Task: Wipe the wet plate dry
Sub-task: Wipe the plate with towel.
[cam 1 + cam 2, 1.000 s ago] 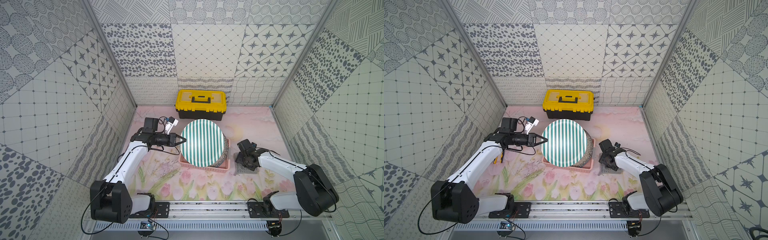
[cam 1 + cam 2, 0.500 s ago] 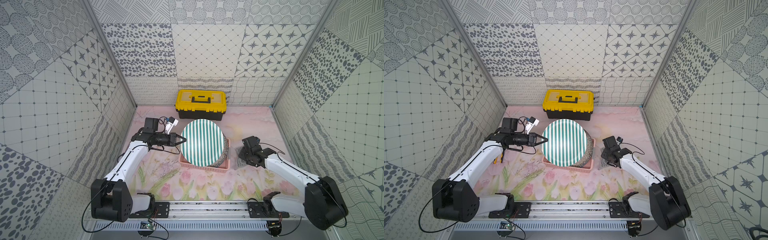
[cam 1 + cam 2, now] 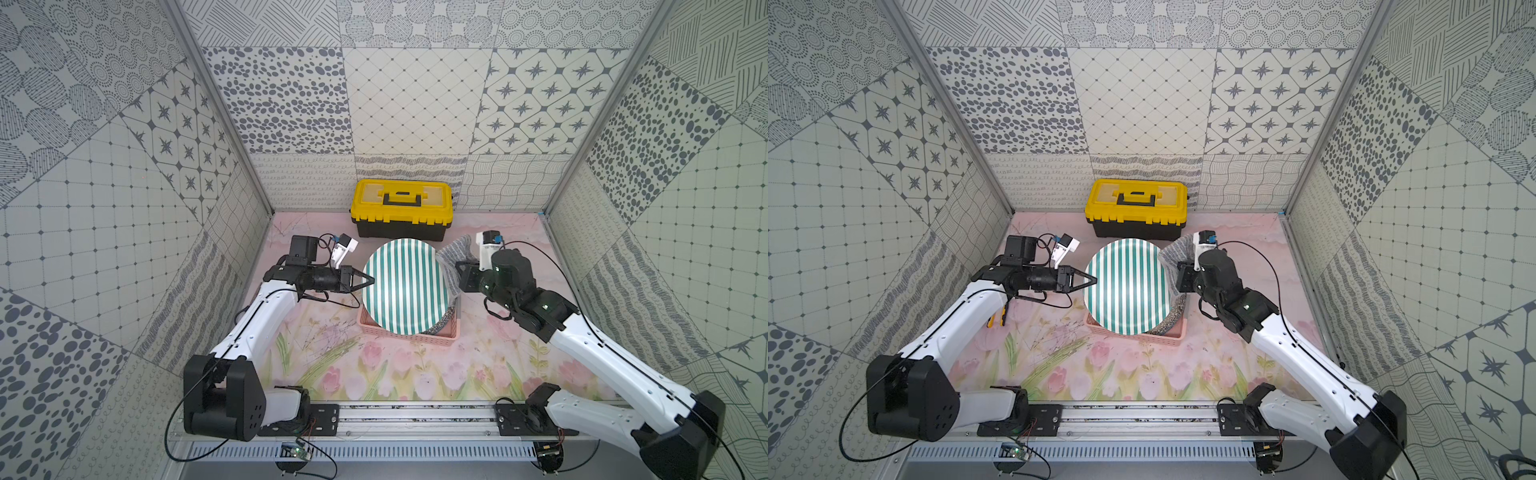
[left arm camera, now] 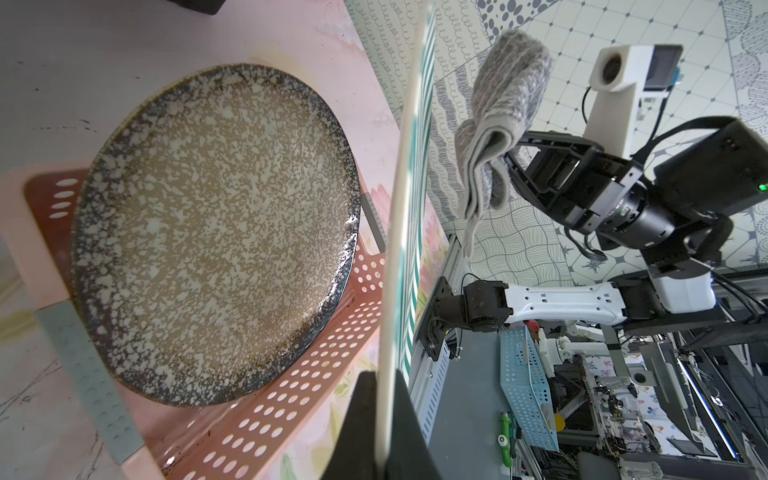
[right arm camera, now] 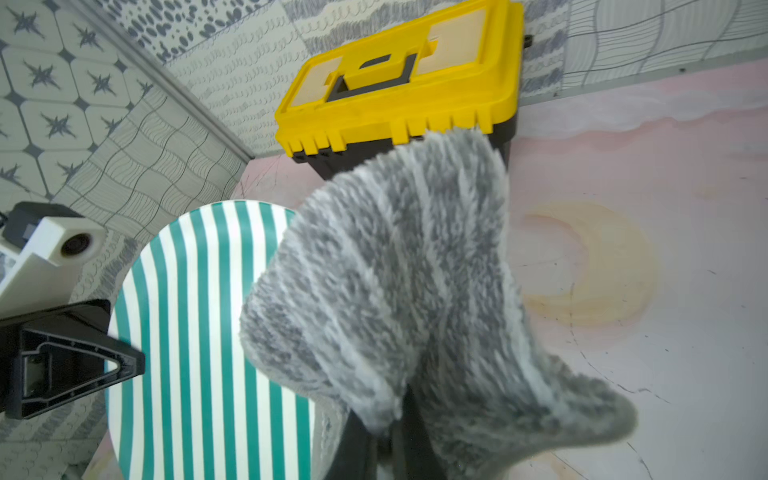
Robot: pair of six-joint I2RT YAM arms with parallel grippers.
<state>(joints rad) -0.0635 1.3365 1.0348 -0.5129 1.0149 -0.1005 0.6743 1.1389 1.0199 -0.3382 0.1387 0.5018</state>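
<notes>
— Grey cloth (image 3: 455,251) is off the table (image 3: 490,232) now, isn't it?

— Yes. A second ago it lay flat at about four o'clock from the pink basket (image 3: 409,336), under the right gripper (image 3: 458,264). Now that gripper is clenched on a fold of it and has carried it up to roughly two o'clock of the striped plate (image 3: 405,286).

— Touching the plate?

— Just beside the rim in both top views. The left wrist view shows a gap, so not touching yet, I'd say.

— And the plate itself?

— Unmoved. The left gripper (image 3: 368,279) stays clamped on its rim at nine o'clock, holding it above the basket, where a speckled plate (image 4: 208,232) lies. The yellow toolbox (image 3: 401,208) sits behind at twelve o'clock.

— What does that mean for the job?

— Fetching is done and wiping hasn't begun. Next, I judge, the cloth must press onto the striped face and sweep across while the left grip resists the push.
</notes>
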